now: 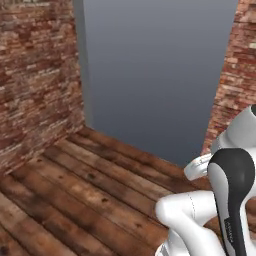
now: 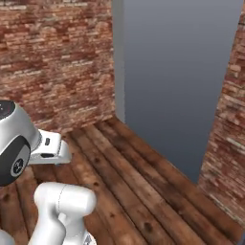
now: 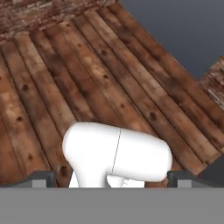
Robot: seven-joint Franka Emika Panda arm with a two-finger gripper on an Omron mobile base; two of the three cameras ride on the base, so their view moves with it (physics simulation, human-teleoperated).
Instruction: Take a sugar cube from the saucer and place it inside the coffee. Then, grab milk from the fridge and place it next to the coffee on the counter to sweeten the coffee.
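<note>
The sugar cube, saucer, coffee mug, milk, fridge and counter are all out of view. My gripper (image 3: 112, 178) points down at a wooden plank floor (image 3: 87, 78). Its two dark fingertips (image 3: 43, 178) stand far apart at the bottom of the hand view, open, with nothing held between them. The white hand (image 1: 197, 167) sits folded close to the arm at the right of the left base view. In the right base view the hand (image 2: 48, 148) is at the left.
Red-brown brick walls (image 1: 35, 85) stand on the left and right (image 2: 229, 143). Between them rises a tall plain grey panel (image 1: 155, 75), its foot meeting the floor (image 2: 143, 162). Open plank floor lies ahead of the base.
</note>
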